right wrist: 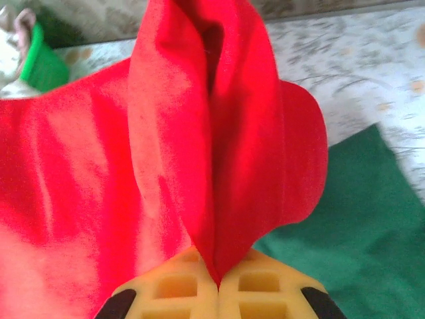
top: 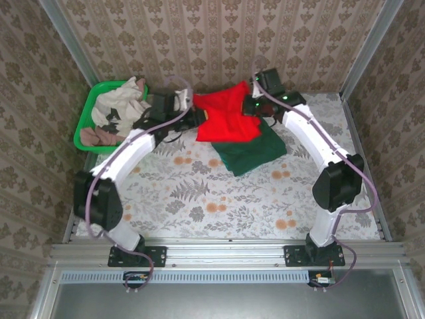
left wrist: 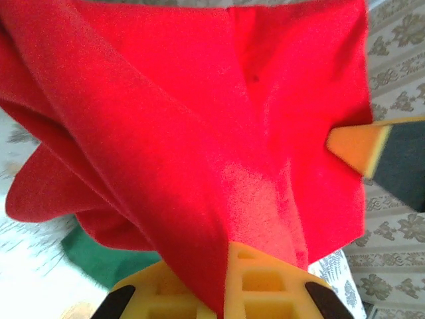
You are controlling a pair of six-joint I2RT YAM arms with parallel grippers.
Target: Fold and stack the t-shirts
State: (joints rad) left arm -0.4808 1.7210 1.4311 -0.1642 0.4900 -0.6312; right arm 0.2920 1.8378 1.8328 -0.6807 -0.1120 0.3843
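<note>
Starting at the left, I am watching the basket (top: 81, 129) of spare clothes. It is sitting just beside the left arm (top: 133, 149), so a wide swing there is risking a snag on that heap.

The left jaws are clamping a thin pinch of the red shirt (top: 229, 116), and the cloth is running out from between the yellow pads (left wrist: 259, 286) in a bunched ridge. I am judging that so small a bite is liable to slip if the arms are pulling apart too hard.

Across the middle the shirt is hanging slack and creased between the two grips instead of spreading flat. Any fold laid from this hold is likely coming out crooked.

At the right, the right jaws are gripping a doubled ridge of red cloth, which is fanning out from between their pads (right wrist: 265, 292).

Below them the green shirt (top: 255, 153) is lying folded on the worktop (top: 199, 199), partly under the red one. The red hem is touching or hovering just over it, I cannot tell which, and dragging it across is threatening to pull the green fold open.

So the red shirt is sitting at the far side of the worktop, gripped inside both jaws, spanning the gap between them and draping towards me over the green one.
</note>
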